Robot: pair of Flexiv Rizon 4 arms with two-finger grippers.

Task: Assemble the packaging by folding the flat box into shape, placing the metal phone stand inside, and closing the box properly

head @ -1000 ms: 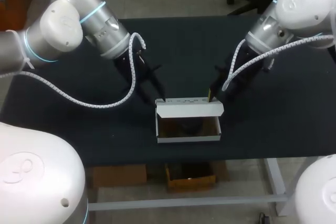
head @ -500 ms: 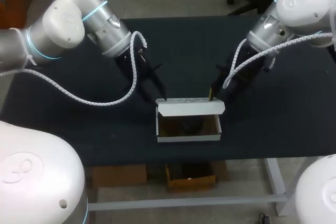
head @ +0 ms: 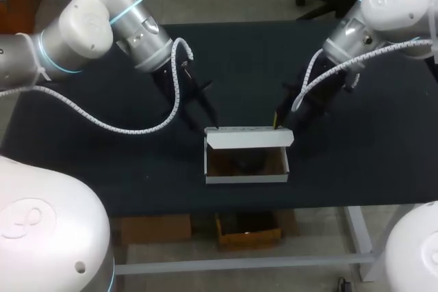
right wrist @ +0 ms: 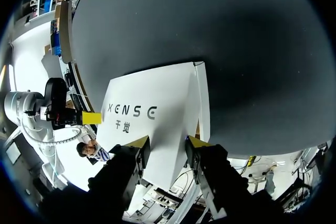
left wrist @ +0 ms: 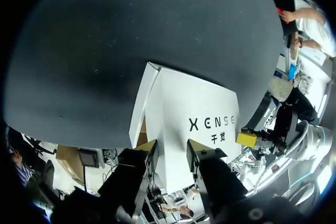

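The white box (head: 246,178) stands near the table's front edge, its lid (head: 248,139) hinged at the back and leaning forward over the opening. A dark shape inside looks like the phone stand (head: 245,162), mostly hidden by the lid. My left gripper (head: 212,128) is at the lid's back left corner and my right gripper (head: 276,125) at its back right corner. In the left wrist view the gripper (left wrist: 172,146) is open, its tips at the printed lid (left wrist: 184,103). The right gripper (right wrist: 165,142) is likewise open against the lid (right wrist: 157,103).
The black table (head: 102,162) stretches bare to either side of the box and behind the grippers. The box sits close to the front edge. My other arm's yellow fingertip (left wrist: 245,139) shows beyond the lid in the left wrist view.
The left arm has edged slightly to the right and the box with its lid has shifted a little the same way. The lid's tilt is nearly unchanged.
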